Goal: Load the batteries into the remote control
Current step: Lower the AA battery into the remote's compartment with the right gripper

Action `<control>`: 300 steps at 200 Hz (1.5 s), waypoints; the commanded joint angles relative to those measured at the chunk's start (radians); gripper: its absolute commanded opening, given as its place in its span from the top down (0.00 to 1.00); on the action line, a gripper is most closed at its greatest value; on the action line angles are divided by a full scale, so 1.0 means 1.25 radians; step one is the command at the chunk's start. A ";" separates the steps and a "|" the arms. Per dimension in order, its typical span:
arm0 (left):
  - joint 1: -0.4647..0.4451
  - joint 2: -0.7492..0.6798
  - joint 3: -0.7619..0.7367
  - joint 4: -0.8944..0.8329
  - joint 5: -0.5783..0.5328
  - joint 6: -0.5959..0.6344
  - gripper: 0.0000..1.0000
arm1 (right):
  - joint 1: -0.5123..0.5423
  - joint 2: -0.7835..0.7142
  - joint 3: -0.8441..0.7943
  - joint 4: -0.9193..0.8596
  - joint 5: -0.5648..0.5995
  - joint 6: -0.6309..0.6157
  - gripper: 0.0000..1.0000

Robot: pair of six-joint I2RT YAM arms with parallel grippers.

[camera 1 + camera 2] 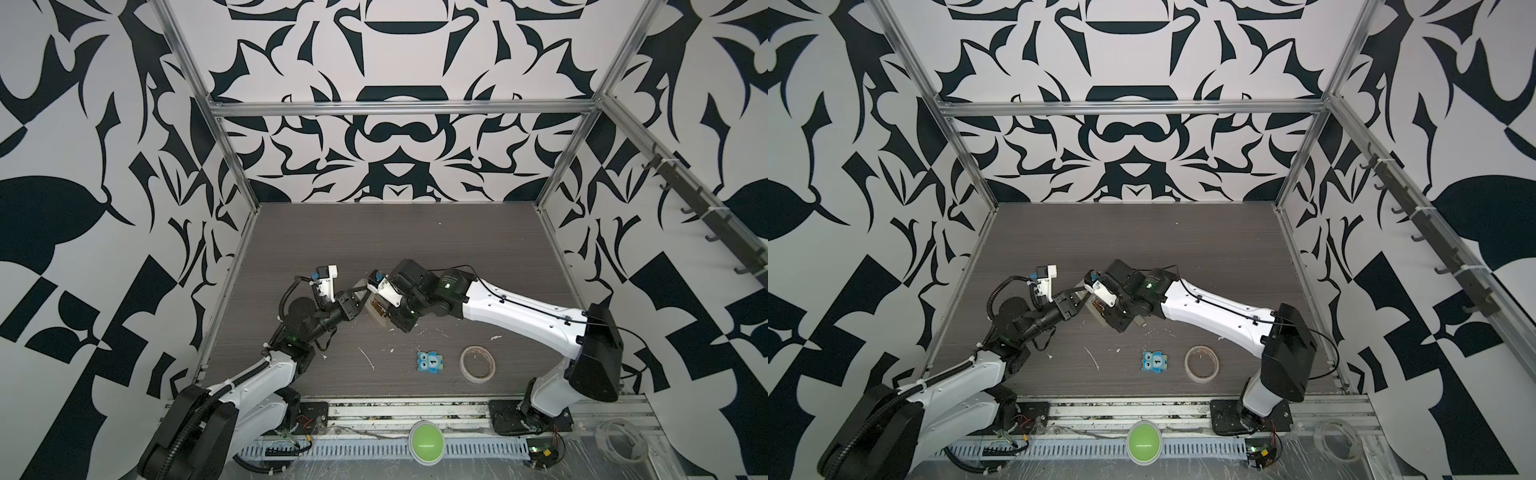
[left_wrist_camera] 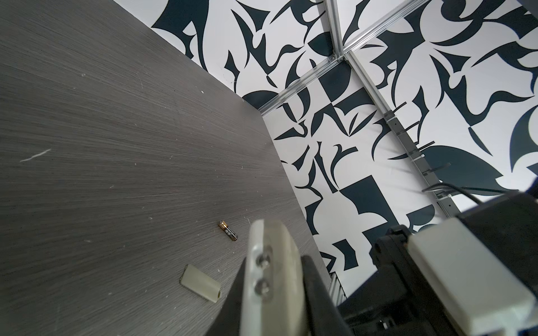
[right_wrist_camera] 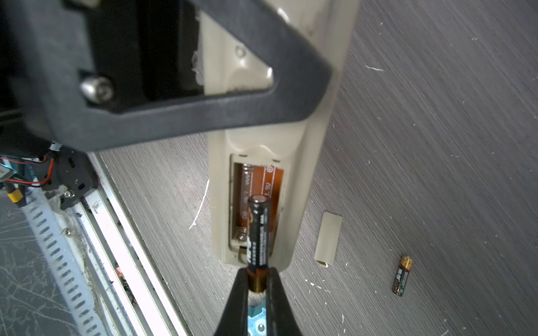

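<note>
Near the middle of the table point(image 1: 415, 249), the left gripper point(image 2: 283, 261) is clenched on the remote control point(image 3: 262, 139), which is turned back-up with its battery compartment point(image 3: 256, 203) uncovered. The right gripper point(image 3: 257, 286) grasps one battery point(image 3: 258, 232) by its gold-banded end, the other end over that compartment. The second battery point(image 3: 403, 275) lies on the table near the loose compartment cover point(image 3: 328, 238).

Gold end of battery point(image 3: 257, 232) half-hidden within right hand point(image 3: 257, 283); top of remote control point(image 3: 262, 145) behind blurred left hand point(image 3: 294, 87).
</note>
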 commanded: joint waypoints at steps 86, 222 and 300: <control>0.002 0.008 -0.024 0.066 -0.007 -0.013 1.00 | 0.013 0.037 0.071 -0.018 0.016 -0.001 1.00; 0.003 0.016 -0.034 0.110 -0.015 -0.030 1.00 | 0.026 0.058 0.095 -0.029 0.009 0.005 1.00; 0.003 0.025 -0.040 0.140 -0.014 -0.048 1.00 | 0.028 0.055 0.094 -0.026 0.007 0.007 0.90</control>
